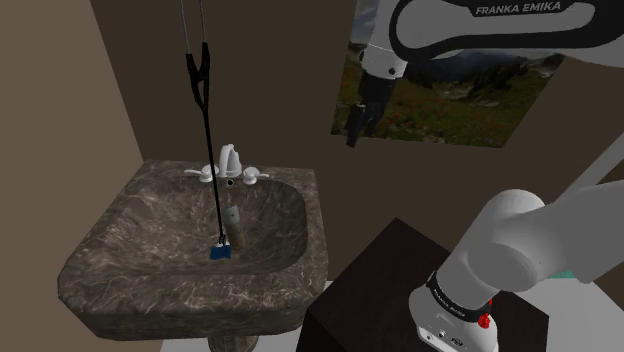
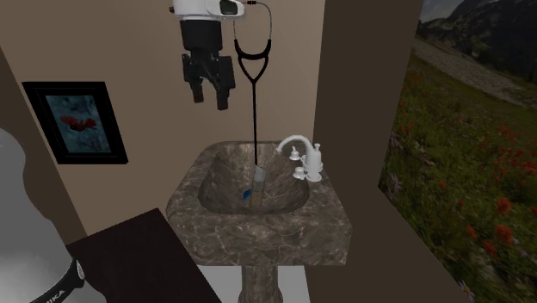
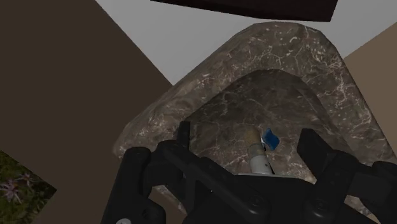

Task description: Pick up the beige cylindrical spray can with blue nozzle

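Spray can [image 1: 233,222]: beige-grey cylinder, tilted inside the basin, left of centre in the shoulder view and near the middle of the second exterior view.
Blue nozzle [image 1: 220,252]: beside the can's lower end in the shoulder view, down on the basin floor.
Sink [image 1: 120,290]: dark veined stone on a pedestal, filling the lower left of the shoulder view, with the can well inside its rim.
Faucet [image 1: 229,162]: white, with two handles, on the sink's back rim, above the can in the shoulder view.
Thin black rod [image 1: 205,130]: forked near the top, dropping from the shoulder view's upper edge into the basin, lower end right at the nozzle; contact impossible to tell.
Gripper [image 2: 210,102]: black, high above the sink in the upper left-centre of the second exterior view, well apart from the can.
Fingers [image 2: 223,93]: spread apart, holding nothing; in the wrist view, the can far beyond the gap between them.
Arm [image 1: 500,25]: white, lettered FRANKA EMIKA, across the shoulder view's upper right.
Stand [image 1: 380,290]: dark box, lower right of the shoulder view, just beside the sink.
Landscape picture [image 1: 450,100]: on the brown wall behind the gripper, upper right of the shoulder view.
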You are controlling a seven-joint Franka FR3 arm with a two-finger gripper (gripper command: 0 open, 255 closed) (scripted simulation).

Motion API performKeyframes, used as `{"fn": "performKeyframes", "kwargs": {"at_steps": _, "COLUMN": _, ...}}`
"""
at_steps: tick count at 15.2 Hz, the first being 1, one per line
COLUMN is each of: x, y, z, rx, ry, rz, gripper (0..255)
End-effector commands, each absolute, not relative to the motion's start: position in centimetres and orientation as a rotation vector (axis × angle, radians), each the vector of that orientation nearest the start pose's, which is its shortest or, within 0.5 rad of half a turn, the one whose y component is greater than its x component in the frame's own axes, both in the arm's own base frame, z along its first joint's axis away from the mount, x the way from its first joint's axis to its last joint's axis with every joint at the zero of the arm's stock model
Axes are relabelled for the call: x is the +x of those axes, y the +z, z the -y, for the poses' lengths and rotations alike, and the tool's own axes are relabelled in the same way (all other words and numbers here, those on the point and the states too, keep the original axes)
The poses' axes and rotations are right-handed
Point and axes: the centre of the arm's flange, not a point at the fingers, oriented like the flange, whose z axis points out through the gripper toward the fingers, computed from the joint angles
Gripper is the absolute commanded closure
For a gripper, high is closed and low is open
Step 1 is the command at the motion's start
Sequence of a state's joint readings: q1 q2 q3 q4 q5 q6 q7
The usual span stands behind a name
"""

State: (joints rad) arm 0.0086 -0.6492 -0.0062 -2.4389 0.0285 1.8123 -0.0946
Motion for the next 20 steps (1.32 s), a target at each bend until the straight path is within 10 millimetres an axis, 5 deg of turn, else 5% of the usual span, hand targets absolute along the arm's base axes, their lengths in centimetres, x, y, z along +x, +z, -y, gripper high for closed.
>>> {"fn": "performKeyframes", "kwargs": {"at_steps": 1, "x": 37.2, "y": 50.5, "z": -0.1, "rx": -3.083, "ry": -0.059, "rz": 0.209, "gripper": 0}}
{"fn": "performKeyframes", "kwargs": {"at_steps": 10, "x": 44.6, "y": 41.6, "z": -0.2, "rx": -2.959, "ry": -0.129, "rz": 0.485, "gripper": 0}}
{"fn": "performKeyframes", "kwargs": {"at_steps": 20, "x": 53.1, "y": 32.2, "z": -2.8, "rx": -2.792, "ry": -0.201, "rz": 0.769, "gripper": 0}}
